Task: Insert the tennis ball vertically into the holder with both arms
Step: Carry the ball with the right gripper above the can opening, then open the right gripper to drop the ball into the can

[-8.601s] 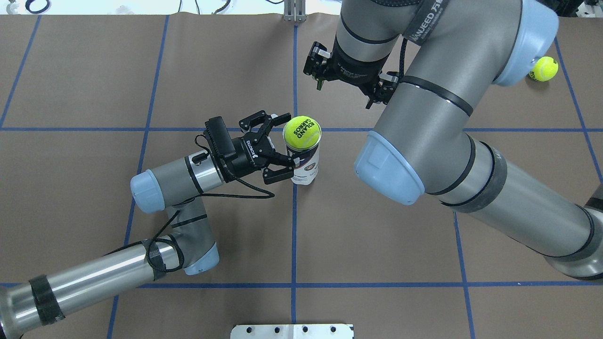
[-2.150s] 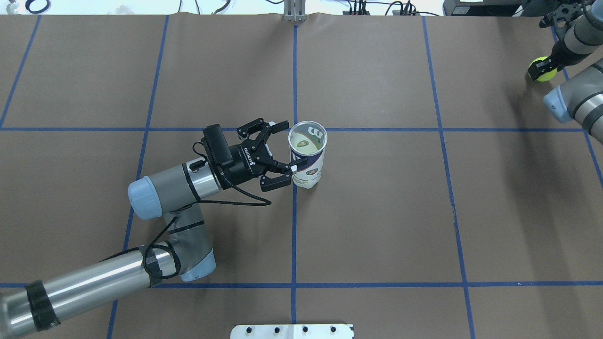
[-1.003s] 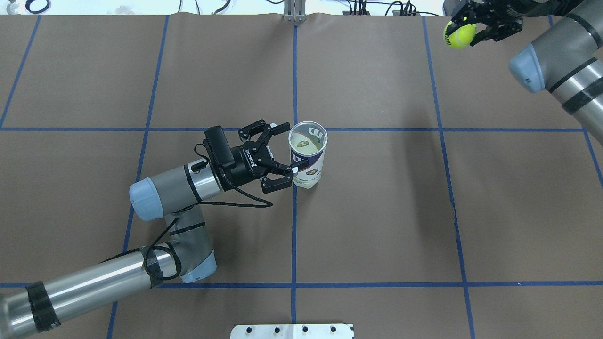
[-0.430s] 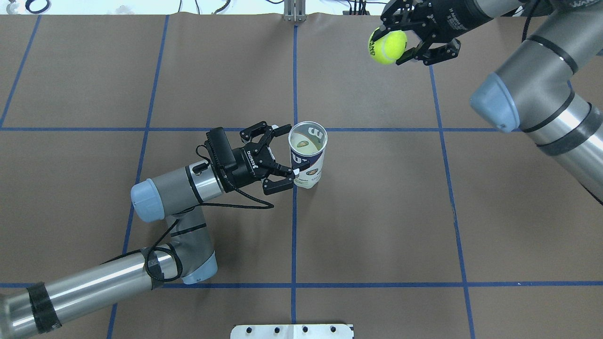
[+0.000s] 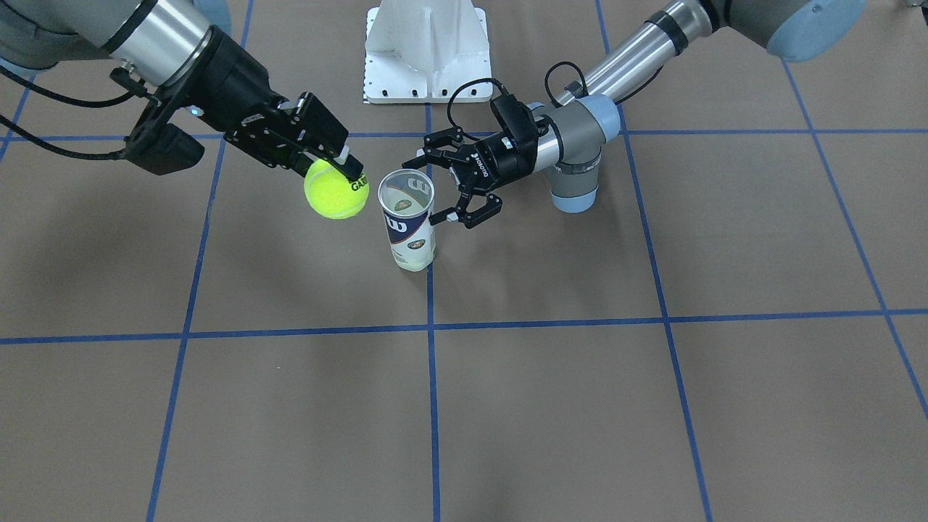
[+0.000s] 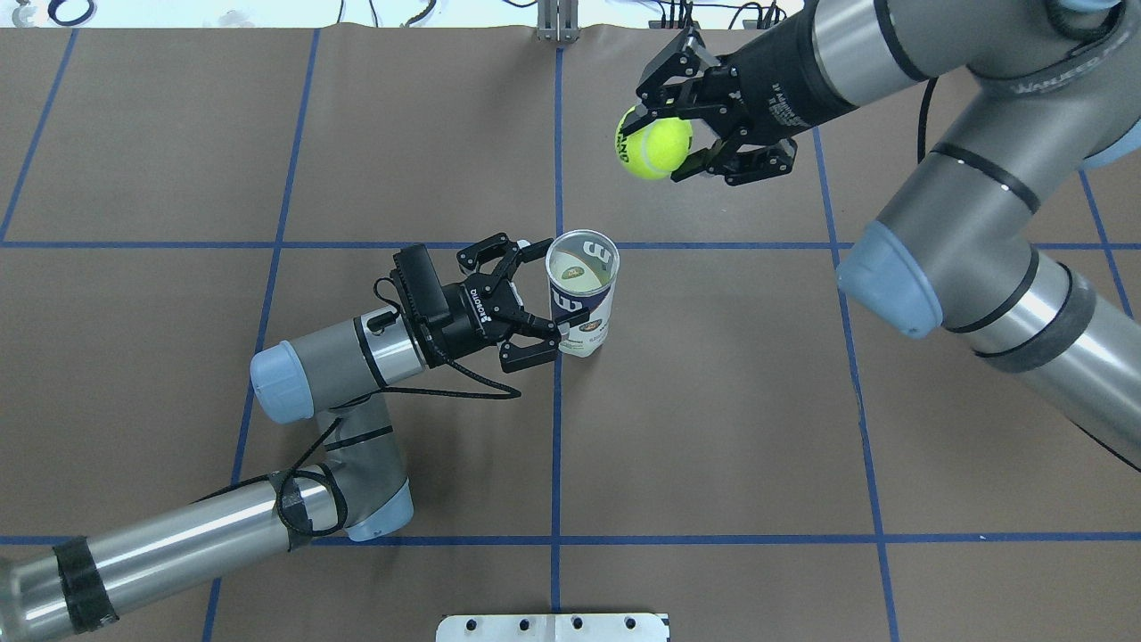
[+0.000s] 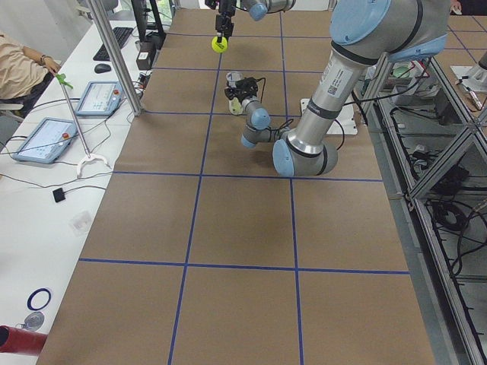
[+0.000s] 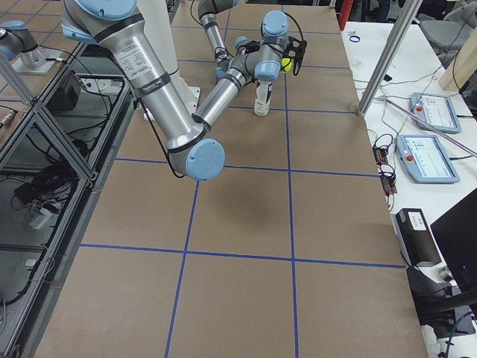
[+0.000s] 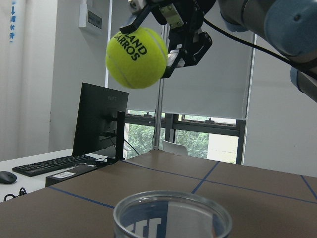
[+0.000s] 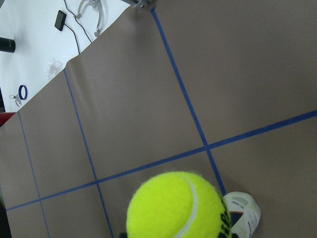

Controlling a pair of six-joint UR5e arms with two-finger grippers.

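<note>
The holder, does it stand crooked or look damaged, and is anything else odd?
Nothing stands out. The holder stands upright and looks intact, beside the left gripper with its jaws spread. The right gripper holds the tennis ball in the air, not yet above the holder.

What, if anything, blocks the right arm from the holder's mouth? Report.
Nothing visible; probably reachable. The holder stands upright, open; the left gripper sits beside its wall, not over the rim. The right gripper, shut on the tennis ball, hangs above, aside.
</note>
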